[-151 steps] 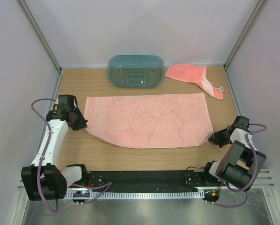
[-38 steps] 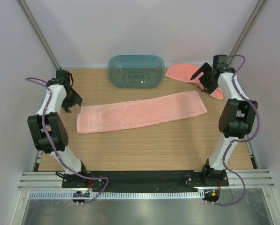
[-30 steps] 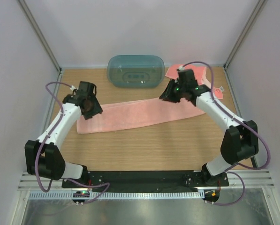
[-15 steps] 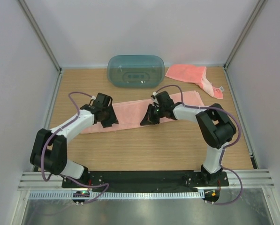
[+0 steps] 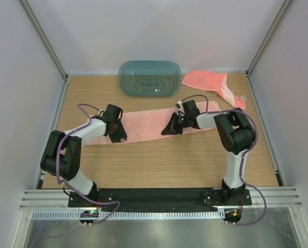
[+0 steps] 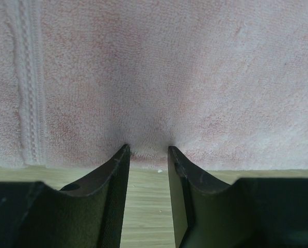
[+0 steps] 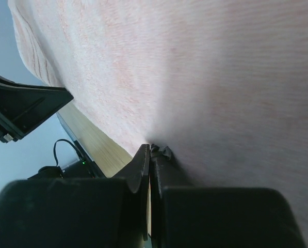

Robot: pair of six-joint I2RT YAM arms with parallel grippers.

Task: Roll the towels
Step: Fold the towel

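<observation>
We see both claws further inward on the folded towel (image 5: 143, 124) (its near edge). The left claw (image 6: 147, 150) gapes slightly, empty; the right claw (image 7: 151, 148) is shut, also empty.

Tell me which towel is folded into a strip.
The middle towel, a long flat strip across the table centre. The other towel lies bunched in the far right corner, right of the teal tub.

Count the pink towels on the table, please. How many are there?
2. The long towel lies folded as a strip across the table's middle. The crumpled towel lies at the far right corner, beside the teal tub. None seems hidden.
</observation>
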